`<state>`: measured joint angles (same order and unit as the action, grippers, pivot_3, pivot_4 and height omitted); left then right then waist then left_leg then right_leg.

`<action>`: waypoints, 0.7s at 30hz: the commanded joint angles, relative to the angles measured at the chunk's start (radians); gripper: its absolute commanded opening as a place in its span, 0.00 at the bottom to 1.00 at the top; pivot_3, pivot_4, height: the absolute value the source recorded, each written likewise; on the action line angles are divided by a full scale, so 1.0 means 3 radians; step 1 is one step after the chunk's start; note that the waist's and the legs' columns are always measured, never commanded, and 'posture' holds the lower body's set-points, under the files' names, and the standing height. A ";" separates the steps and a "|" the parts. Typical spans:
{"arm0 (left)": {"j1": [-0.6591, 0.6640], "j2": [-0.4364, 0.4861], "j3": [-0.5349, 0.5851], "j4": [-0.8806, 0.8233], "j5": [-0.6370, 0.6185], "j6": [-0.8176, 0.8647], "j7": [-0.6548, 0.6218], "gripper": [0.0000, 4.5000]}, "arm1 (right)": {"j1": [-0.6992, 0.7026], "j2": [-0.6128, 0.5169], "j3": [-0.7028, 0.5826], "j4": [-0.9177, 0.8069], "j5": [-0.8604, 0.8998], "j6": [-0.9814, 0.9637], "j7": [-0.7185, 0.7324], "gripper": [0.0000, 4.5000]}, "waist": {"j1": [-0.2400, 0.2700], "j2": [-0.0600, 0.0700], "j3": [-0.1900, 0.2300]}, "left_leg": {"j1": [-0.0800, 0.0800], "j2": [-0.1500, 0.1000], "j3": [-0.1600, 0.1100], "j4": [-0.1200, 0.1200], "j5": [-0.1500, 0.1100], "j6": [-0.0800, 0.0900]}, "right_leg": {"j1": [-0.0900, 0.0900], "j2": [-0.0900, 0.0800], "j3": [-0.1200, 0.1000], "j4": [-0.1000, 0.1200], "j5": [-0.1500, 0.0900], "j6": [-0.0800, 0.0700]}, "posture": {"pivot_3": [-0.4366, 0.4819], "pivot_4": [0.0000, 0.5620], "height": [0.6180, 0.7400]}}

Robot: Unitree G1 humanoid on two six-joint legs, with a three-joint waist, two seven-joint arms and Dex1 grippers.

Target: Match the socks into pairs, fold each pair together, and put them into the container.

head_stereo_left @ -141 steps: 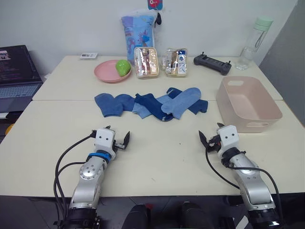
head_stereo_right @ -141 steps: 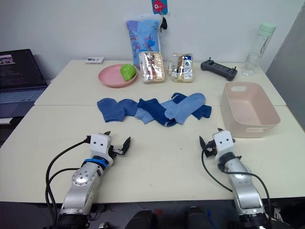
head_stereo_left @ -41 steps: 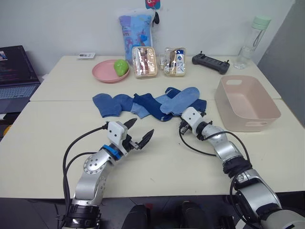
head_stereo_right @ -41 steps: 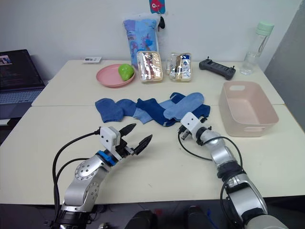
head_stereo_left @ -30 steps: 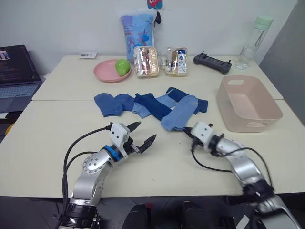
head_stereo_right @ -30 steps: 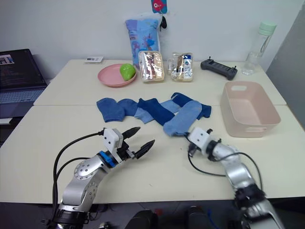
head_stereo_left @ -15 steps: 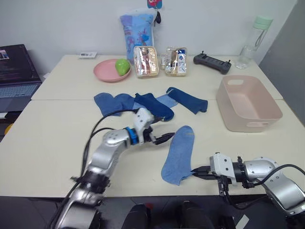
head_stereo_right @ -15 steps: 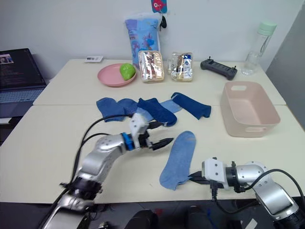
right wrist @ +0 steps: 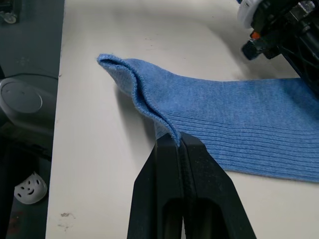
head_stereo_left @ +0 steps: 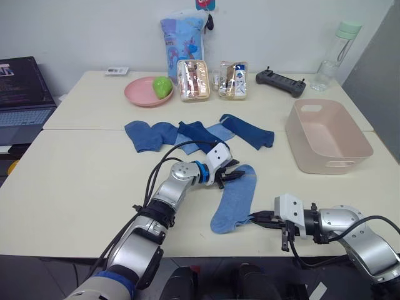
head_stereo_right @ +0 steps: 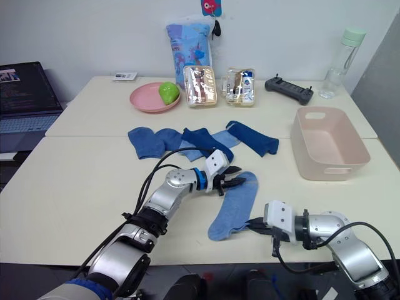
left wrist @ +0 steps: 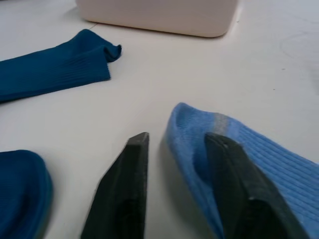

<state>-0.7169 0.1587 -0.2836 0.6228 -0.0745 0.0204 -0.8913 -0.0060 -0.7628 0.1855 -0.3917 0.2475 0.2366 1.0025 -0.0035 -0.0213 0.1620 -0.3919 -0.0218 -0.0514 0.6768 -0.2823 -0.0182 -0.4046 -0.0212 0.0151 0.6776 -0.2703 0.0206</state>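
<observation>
Pink plate [head_stereo_left: 140, 94] with green fruit [head_stereo_left: 162, 85], water bottle [head_stereo_left: 329, 55]

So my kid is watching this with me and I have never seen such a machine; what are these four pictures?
It is a two-armed robot sorting socks. Two pictures look down from its head; two come from cameras on its wrists. The right gripper pinches one end of a light blue knit sock lying near the table's front edge. The left gripper, open, straddles that sock's other end. More blue socks lie in a row behind, and a pale pink plastic tub waits at the right. Behind stand a round pink plate, a clear bottle and a patterned bag.
</observation>
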 commanded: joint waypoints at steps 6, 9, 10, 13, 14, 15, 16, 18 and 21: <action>0.0029 0.0088 0.0161 -0.0133 -0.0084 0.0096 -0.0094 0.01 | -0.0038 -0.0002 -0.0110 -0.0072 0.0031 -0.0135 0.0010 0.00 | -0.0001 0.0000 0.0000 | 0.0000 0.0000 0.0000 0.0000 0.0000 0.0000 | 0.0000 0.0000 0.0000 0.0001 0.0000 0.0000 | 0.48 0.27 1.00; 0.0135 0.0109 0.0314 -0.0336 -0.0203 0.0326 -0.0005 0.01 | -0.0066 -0.0024 -0.0109 -0.0008 0.0028 -0.0186 0.0052 0.00 | -0.0003 0.0000 0.0000 | 0.0000 0.0000 0.0000 0.0000 0.0000 0.0000 | 0.0000 0.0000 0.0000 0.0001 0.0000 0.0000 | 0.48 0.27 1.00; 0.0221 0.0146 0.0363 -0.0468 -0.0247 0.0393 0.0000 0.01 | -0.0079 -0.0033 -0.0115 0.0039 -0.0013 -0.0250 0.0048 0.00 | -0.0005 0.0000 0.0000 | 0.0000 0.0001 -0.0001 0.0000 0.0000 0.0000 | 0.0000 0.0000 0.0000 0.0001 0.0000 0.0000 | 0.48 0.27 1.00; 0.0675 0.0378 0.0600 -0.1132 -0.0448 0.0806 0.0057 0.01 | -0.0246 -0.0092 -0.0138 0.0387 -0.0235 -0.0565 0.0036 0.00 | -0.0034 0.0001 0.0000 | 0.0002 0.0002 0.0000 0.0000 0.0000 0.0000 | -0.0001 0.0000 0.0004 0.0002 0.0000 0.0000 | 0.48 0.27 1.00; 0.0799 0.0438 0.0656 -0.1318 -0.0498 0.0932 0.0088 0.01 | -0.0317 -0.0097 -0.0154 0.0506 -0.0265 -0.0632 0.0041 0.00 | -0.0039 0.0000 0.0000 | 0.0004 0.0002 0.0000 -0.0001 0.0000 0.0000 | -0.0001 -0.0001 0.0005 0.0003 0.0000 0.0000 | 0.48 0.27 1.00; 0.0911 0.0489 0.0695 -0.1481 -0.0528 0.1021 0.0124 0.01 | -0.0407 -0.0089 -0.0175 0.0636 -0.0266 -0.0676 0.0047 0.00 | -0.0045 0.0001 0.0000 | 0.0004 0.0003 -0.0001 -0.0001 0.0000 0.0000 | -0.0001 -0.0001 0.0004 0.0003 0.0000 0.0000 | 0.48 0.27 1.00; 0.1079 0.0549 0.0757 -0.1711 -0.0593 0.1150 0.0167 0.01 | -0.0549 -0.0076 -0.0184 0.0848 -0.0281 -0.0757 0.0073 0.00 | -0.0052 0.0001 0.0000 | 0.0005 0.0004 -0.0002 0.0000 0.0000 0.0000 | -0.0001 -0.0001 0.0003 0.0005 0.0000 0.0000 | 0.48 0.27 1.00; 0.1346 0.0583 0.0861 -0.2089 -0.0713 0.1386 0.0307 0.01 | -0.0768 -0.0043 -0.0171 0.1199 -0.0308 -0.0894 0.0137 0.00 | -0.0049 0.0002 0.0001 | 0.0005 0.0004 -0.0001 0.0000 0.0000 0.0000 | 0.0000 -0.0003 0.0003 0.0005 0.0000 -0.0001 | 0.48 0.27 1.00; 0.1620 0.0491 0.0941 -0.2468 -0.0815 0.1608 0.0584 0.01 | -0.0958 0.0026 -0.0128 0.1508 -0.0344 -0.1025 0.0196 0.00 | -0.0013 0.0001 0.0001 | 0.0004 0.0003 -0.0001 0.0001 0.0000 0.0000 | 0.0001 -0.0005 0.0001 0.0003 0.0000 -0.0001 | 0.48 0.27 1.00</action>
<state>-0.2386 0.3177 -0.0162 -0.0428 -0.2906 0.4773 -0.7549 -0.2840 -0.7620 0.1553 0.0430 0.1401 -0.0383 1.0483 -0.0074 -0.0209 0.1625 -0.3909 -0.0209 -0.0516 0.6770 -0.2822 -0.0183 -0.4044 -0.0228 0.0156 0.6781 -0.2702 0.0205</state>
